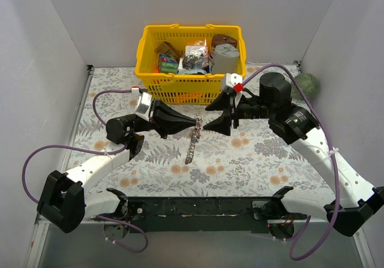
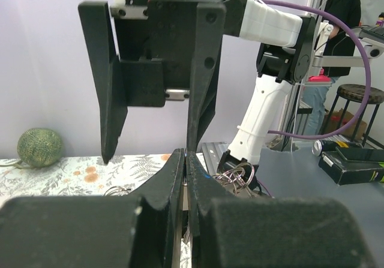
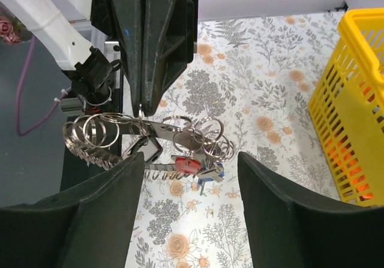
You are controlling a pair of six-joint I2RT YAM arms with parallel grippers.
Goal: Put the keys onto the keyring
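Metal keyring (image 3: pixel 96 137) — pinched in left tool (image 3: pixel 142 107) | right tool (image 1: pixel 206 117) spread | keys (image 3: pixel 191 163) hanging

The silvery, toothed keyring (image 3: pixel 96 152) hangs edge-on just left of centre, small black-, red- and blue-headed keys (image 3: pixel 187 165) bunched at its right end.

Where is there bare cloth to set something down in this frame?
Free: the near cloth right of the hanging keyring, and the far-left corner beside the basket. Crowded: in front of the basket, where the left gripper and right gripper meet.
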